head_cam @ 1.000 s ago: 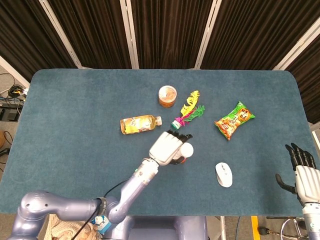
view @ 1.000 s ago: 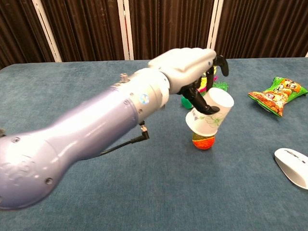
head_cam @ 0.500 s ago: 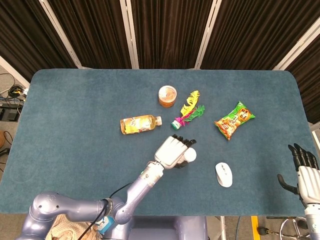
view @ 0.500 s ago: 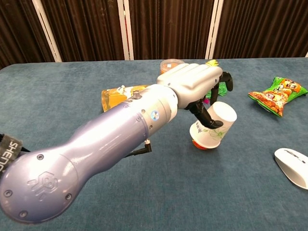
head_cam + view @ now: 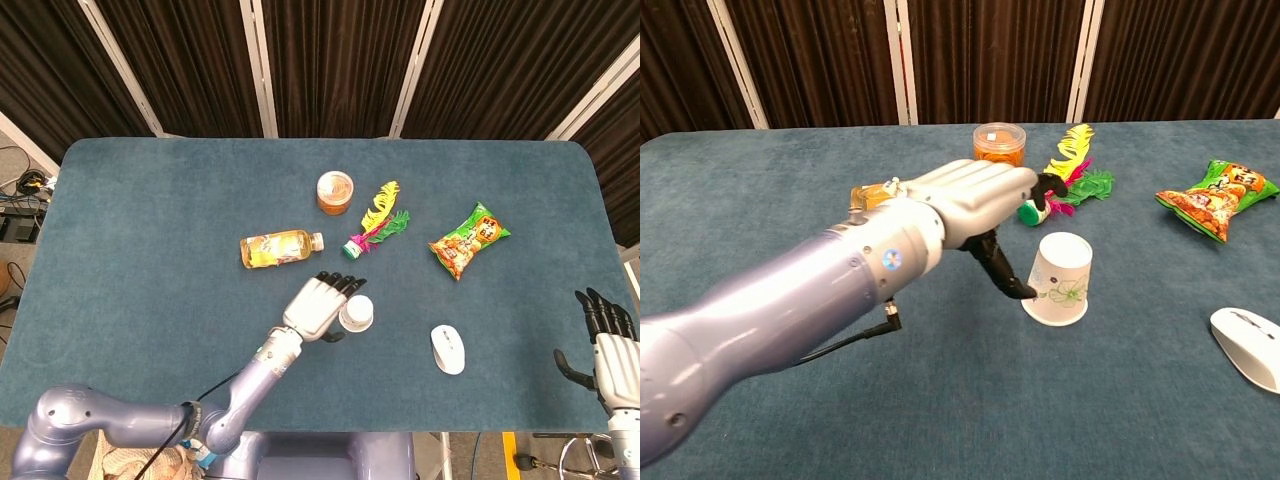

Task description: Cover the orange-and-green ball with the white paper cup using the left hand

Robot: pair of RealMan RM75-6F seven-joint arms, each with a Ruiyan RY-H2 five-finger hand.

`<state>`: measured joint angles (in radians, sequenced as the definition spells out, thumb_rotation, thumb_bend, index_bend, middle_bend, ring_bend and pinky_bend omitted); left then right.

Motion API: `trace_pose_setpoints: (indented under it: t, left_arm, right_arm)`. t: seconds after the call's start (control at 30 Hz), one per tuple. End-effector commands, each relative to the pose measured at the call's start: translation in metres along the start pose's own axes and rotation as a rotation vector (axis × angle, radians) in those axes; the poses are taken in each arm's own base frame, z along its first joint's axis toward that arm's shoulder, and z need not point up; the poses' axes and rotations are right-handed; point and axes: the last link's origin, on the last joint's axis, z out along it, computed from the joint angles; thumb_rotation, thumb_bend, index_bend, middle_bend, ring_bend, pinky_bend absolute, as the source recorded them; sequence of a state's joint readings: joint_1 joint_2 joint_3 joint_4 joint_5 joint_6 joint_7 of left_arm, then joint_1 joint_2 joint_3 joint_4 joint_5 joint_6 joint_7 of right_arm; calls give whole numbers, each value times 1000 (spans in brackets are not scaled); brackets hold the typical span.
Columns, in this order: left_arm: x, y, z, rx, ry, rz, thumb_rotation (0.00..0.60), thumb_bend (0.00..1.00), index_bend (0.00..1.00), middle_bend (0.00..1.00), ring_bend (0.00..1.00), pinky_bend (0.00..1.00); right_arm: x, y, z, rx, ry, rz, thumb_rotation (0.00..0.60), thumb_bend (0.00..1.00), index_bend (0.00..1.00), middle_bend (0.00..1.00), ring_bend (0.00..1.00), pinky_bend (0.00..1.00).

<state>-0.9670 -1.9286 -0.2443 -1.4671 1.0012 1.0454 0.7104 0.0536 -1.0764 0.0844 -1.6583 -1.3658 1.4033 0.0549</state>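
The white paper cup [image 5: 1059, 279] stands upside down on the table [image 5: 150, 220], near the middle of its front edge. The left hand [image 5: 965, 199] is beside it, fingers [image 5: 1002, 275] spread, one fingertip touching its side.

My left arm [image 5: 790, 300] reaches forward from the lower left, forearm stretched low over the counter [image 5: 940, 420]. My left hand [image 5: 975, 195] is palm down, its pale back facing up, fingers held apart and extended. One dark fingertip [image 5: 1025, 292] points downward and touches the side of the white paper cup [image 5: 1060, 280]; nothing is gripped. My right hand [image 5: 605, 335] sits at the counter's far right edge, dark fingers spread and pointing forward, holding nothing.
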Motion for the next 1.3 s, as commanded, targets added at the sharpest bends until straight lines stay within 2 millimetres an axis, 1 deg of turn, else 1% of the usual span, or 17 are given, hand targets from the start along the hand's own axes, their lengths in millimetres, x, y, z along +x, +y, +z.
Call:
trace_pose_setpoints:
  t: [0.03, 0.1, 0.23, 0.37, 0.4, 0.47, 0.53, 0.63, 0.73, 0.8, 0.87, 0.93, 1.07, 1.13, 1.2, 1.3]
  left_arm:
    - [7, -15, -15, 31, 8, -1, 600, 135, 108, 171, 185, 244]
    - [14, -24, -26, 35, 30, -2, 600, 135, 106, 161, 176, 241]
    - [33, -49, -58, 49, 87, 14, 600, 135, 102, 141, 148, 227]
    - [50, -84, -100, 97, 115, 18, 600, 135, 86, 120, 133, 211]
    - [52, -90, -107, 104, 118, 24, 600, 134, 78, 110, 127, 202]
    - [59, -110, -130, 136, 129, 62, 600, 129, 57, 86, 124, 177]
    - [64, -128, -153, 170, 135, 110, 600, 117, 27, 47, 88, 135]
    - [69, -148, -189, 238, 130, 126, 600, 98, 2, 3, 18, 63]
    - [67, -163, -223, 322, 99, 82, 600, 75, 0, 0, 0, 2]
    - [65, -173, -245, 381, 78, 72, 600, 71, 0, 0, 0, 0]
    - [63, -180, -263, 415, 77, 67, 600, 71, 0, 0, 0, 0]
    - [60, -184, -274, 440, 87, 64, 600, 71, 0, 0, 0, 0]
    - [50, -191, -304, 489, 127, 56, 600, 71, 0, 0, 0, 0]
    - [46, -194, -314, 496, 142, 58, 600, 71, 0, 0, 0, 0]
    - [46, -198, -317, 498, 157, 63, 600, 72, 0, 0, 0, 0]
    - [46, -199, -313, 499, 179, 38, 600, 72, 0, 0, 0, 0]
  right_arm:
    - [0, 0, 0, -1, -1, -2, 600, 347, 0, 0, 0, 27]
    - [0, 0, 0, -1, -1, -6, 600, 347, 0, 0, 0, 27]
    - [0, 1, 0, -4, -3, -15, 600, 347, 0, 0, 0, 27]
    - [0, 1, 0, -2, 2, -28, 600, 346, 0, 0, 0, 27]
    - [0, 1, 0, -3, 2, -30, 600, 346, 0, 0, 0, 27]
    - [-1, 1, 0, -5, 2, -36, 600, 347, 0, 0, 0, 27]
    - [-1, 0, -1, -3, 3, -42, 600, 347, 0, 0, 0, 27]
    - [-1, -1, -1, 4, 7, -59, 600, 347, 0, 0, 0, 27]
    - [-1, -2, -2, 19, 10, -76, 600, 347, 0, 0, 0, 27]
    - [-1, -3, -3, 31, 14, -93, 600, 346, 0, 0, 0, 27]
    - [-1, -3, -4, 38, 19, -105, 600, 346, 0, 0, 0, 27]
    - [-2, -4, -5, 41, 20, -108, 600, 346, 0, 0, 0, 27]
    - [-2, -3, -6, 46, 23, -112, 600, 347, 0, 0, 0, 27]
    - [-2, -3, -6, 49, 23, -111, 600, 347, 0, 0, 0, 27]
    - [-3, -4, -6, 56, 23, -111, 600, 347, 0, 0, 0, 27]
    - [-3, -5, -7, 63, 27, -114, 600, 346, 0, 0, 0, 27]
